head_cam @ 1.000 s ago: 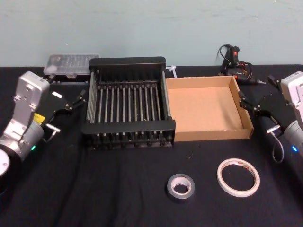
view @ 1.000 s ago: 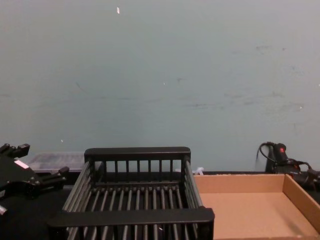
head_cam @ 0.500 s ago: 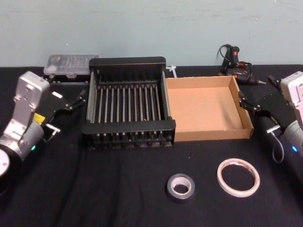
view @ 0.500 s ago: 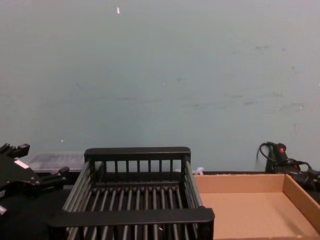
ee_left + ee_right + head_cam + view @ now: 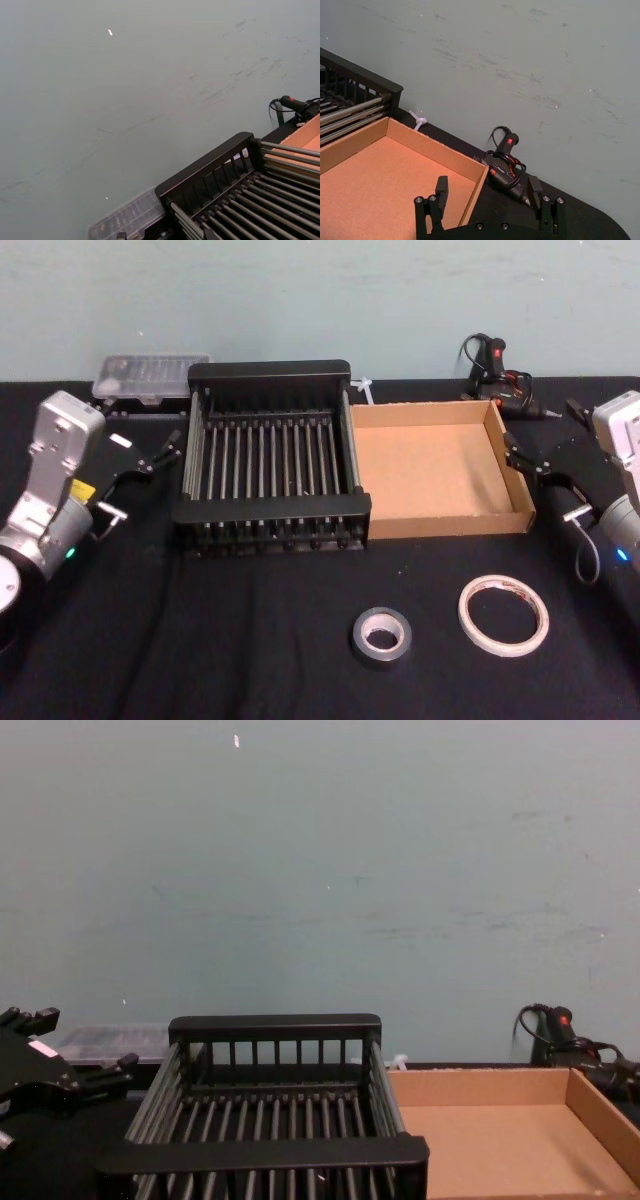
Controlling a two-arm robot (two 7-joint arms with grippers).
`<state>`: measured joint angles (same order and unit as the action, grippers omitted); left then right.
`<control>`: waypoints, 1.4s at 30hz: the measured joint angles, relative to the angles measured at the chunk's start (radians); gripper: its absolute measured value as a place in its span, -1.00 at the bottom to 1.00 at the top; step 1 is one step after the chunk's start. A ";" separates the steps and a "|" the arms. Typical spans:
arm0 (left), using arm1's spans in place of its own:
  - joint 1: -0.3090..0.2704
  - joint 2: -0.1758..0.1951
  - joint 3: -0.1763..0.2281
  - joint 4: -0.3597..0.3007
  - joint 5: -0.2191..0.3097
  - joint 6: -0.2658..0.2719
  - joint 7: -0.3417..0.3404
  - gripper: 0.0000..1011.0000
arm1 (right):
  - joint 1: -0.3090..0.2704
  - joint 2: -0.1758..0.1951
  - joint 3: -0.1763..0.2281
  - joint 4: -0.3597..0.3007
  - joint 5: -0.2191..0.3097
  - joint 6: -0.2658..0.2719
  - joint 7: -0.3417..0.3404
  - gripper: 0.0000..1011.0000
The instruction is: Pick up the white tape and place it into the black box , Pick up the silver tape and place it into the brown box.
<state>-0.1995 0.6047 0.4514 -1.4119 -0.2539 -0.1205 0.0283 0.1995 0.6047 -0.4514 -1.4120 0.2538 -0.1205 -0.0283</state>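
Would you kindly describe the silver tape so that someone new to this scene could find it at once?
Start at the brown box, the cardboard tray right of the black box. On the black cloth in front of it, nearer the robot, lie two rolls; the silver tape is the left one. It is thick and dark grey with a pale core, unlike the flat white tape with its wide hole.

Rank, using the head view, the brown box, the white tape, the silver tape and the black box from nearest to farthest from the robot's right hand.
From the right hand:
1. Brown box: directly beside it, its right wall at the fingertips.
2. White tape: on the table, nearer the robot.
3. Silver tape: left of the white tape.
4. Black box: beyond the brown box, to the left.
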 joint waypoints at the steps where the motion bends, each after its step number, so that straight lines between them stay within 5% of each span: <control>1: 0.000 0.000 0.000 0.000 0.000 0.000 0.000 0.98 | 0.000 0.000 0.000 0.000 0.000 0.000 0.000 0.98; 15: 0.000 0.000 0.000 0.000 0.000 0.000 0.000 0.98 | -0.001 0.000 0.001 -0.001 0.000 0.000 0.000 0.98; 25: 0.000 0.000 0.000 0.000 0.000 0.000 0.000 0.98 | -0.061 0.011 0.035 -0.079 0.014 0.021 0.022 0.98; 42: 0.000 0.000 0.000 0.000 0.000 0.000 0.000 0.98 | -0.212 0.063 0.129 -0.281 0.130 0.165 0.101 0.98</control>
<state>-0.1995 0.6047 0.4514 -1.4119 -0.2539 -0.1205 0.0283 -0.0129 0.6681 -0.3227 -1.6927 0.3839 0.0441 0.0725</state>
